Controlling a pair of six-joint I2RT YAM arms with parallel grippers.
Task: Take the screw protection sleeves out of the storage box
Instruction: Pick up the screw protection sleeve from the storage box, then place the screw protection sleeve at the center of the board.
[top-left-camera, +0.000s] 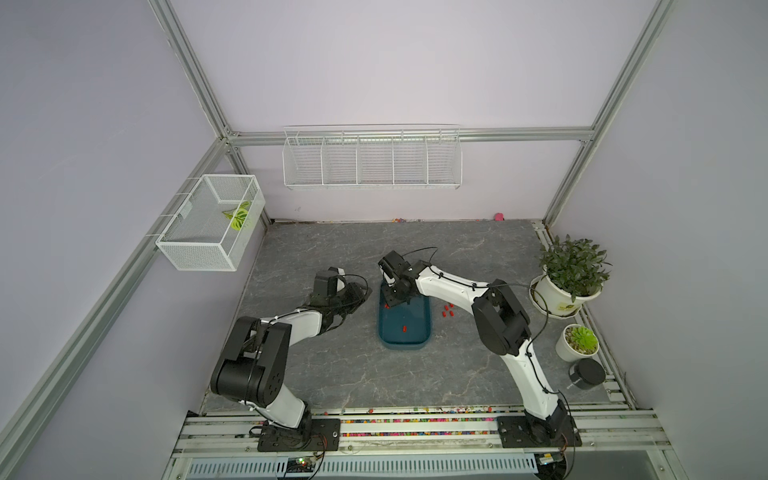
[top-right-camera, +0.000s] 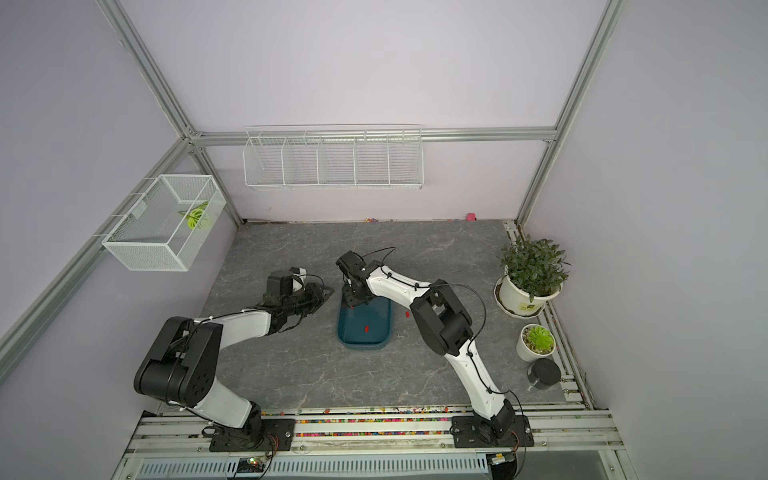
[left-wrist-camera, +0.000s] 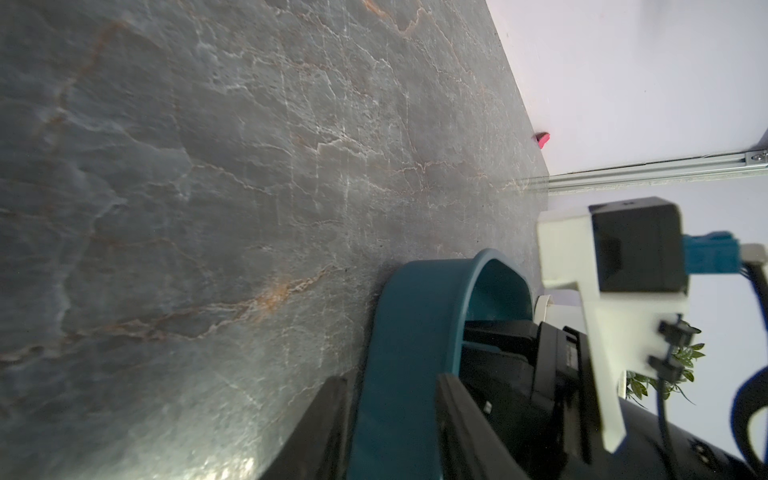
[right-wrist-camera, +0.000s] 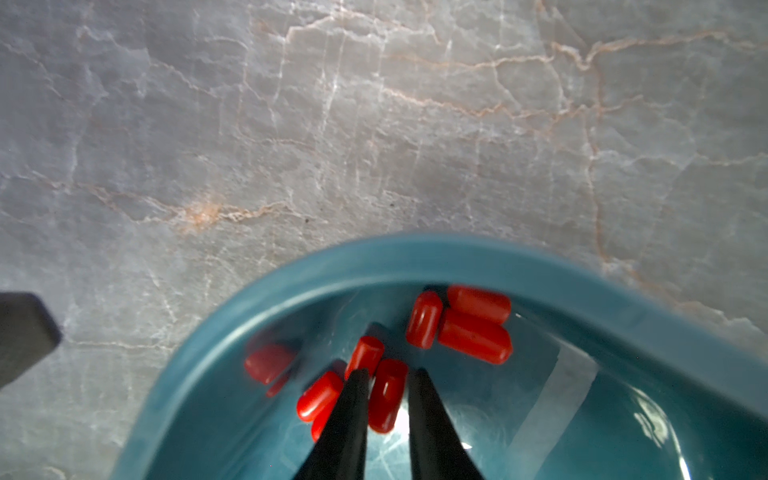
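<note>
On a grey marble-patterned worktop (top-left-camera: 332, 374), the right fingers (right-wrist-camera: 388, 378) straddle one small red sleeve (right-wrist-camera: 387, 395) inside the teal plastic storage box (top-left-camera: 405, 344), while the left fingers (left-wrist-camera: 388, 390) are just outside its wall.

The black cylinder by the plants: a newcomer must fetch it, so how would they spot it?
Follow the grey table's edge on the right arm's side, past the leafy plant and the small succulent pot, toward the robot bases. The black cylinder stands there: dark and plantless.
</note>
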